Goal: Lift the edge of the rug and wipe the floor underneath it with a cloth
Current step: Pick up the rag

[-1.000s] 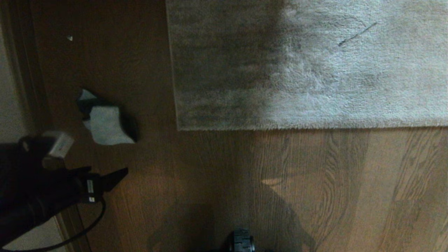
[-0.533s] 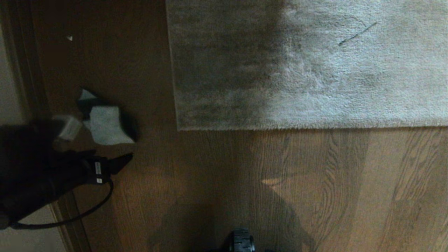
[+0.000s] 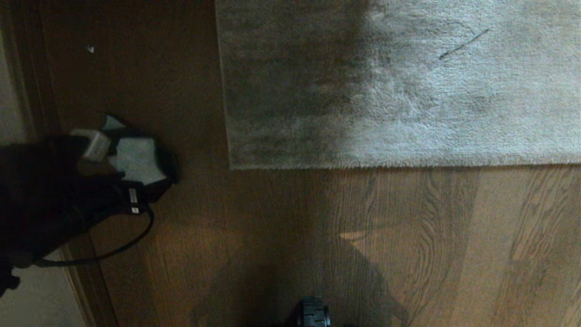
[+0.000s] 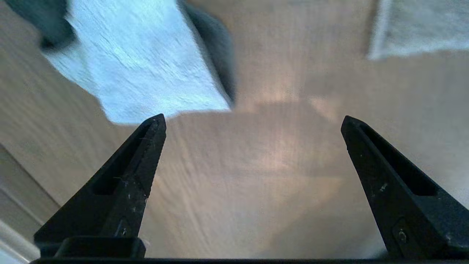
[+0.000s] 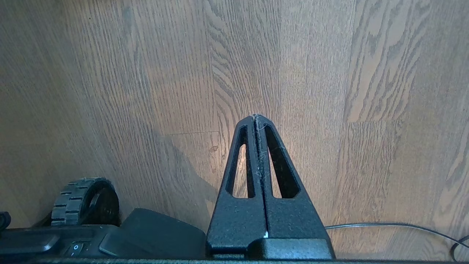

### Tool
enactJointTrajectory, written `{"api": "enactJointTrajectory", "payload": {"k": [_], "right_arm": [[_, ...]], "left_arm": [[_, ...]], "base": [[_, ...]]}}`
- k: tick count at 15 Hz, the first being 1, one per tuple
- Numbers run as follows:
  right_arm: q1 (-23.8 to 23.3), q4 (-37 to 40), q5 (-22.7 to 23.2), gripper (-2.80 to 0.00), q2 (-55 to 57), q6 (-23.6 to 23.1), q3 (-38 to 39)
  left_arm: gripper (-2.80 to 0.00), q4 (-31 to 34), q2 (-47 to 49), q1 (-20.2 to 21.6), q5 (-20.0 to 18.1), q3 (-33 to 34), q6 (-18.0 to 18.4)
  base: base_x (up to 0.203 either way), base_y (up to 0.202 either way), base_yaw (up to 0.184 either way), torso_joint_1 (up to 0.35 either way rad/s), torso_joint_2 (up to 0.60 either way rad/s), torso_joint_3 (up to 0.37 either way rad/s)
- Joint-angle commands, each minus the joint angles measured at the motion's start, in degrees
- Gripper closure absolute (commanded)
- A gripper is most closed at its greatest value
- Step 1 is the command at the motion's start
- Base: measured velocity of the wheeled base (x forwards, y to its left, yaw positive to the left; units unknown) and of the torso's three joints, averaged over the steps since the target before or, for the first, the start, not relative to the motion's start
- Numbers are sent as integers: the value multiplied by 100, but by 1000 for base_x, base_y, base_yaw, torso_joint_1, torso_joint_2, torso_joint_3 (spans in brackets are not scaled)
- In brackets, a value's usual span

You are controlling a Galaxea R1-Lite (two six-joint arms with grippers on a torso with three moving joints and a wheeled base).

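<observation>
The pale grey cloth (image 3: 136,154) lies crumpled on the brown wood floor (image 3: 281,236), left of the rug. The rug edge (image 3: 386,164) and its square corner (image 3: 232,166) lie flat on the planks. My left gripper (image 3: 139,162) hangs open over the cloth's near side, nothing between its fingers. In the left wrist view the cloth (image 4: 146,62) lies just beyond one fingertip, the gripper (image 4: 253,119) spans bare floor, and the rug corner (image 4: 417,29) shows far off. My right gripper (image 5: 256,116) is parked, shut and empty, over the floor (image 5: 329,91).
A dark baseboard and pale wall (image 3: 27,91) run along the left side, close to my left arm. My base (image 3: 313,313) shows at the bottom edge, with a wheel (image 5: 86,201) and a thin cable (image 5: 384,225) beside the right gripper. A small white fleck (image 3: 90,48) lies far left.
My left arm has moved forward from short of the cloth until its open fingers overlap the cloth's near side. The cloth, the rug and the right gripper have not moved.
</observation>
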Motion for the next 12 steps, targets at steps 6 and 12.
{"api": "enactJointTrajectory", "payload": {"k": [6,12], "right_arm": [[2,-4,1,0,-2,3,0],[2,-4,1,0,-2,3,0]], "left_arm": [[-280,-714,646,383,-9,-274,24],[-280,-715,937,669,-62,-639,-2]], "base": [[0,0,0,0,0,0],[0,0,0,0,0,0]]}}
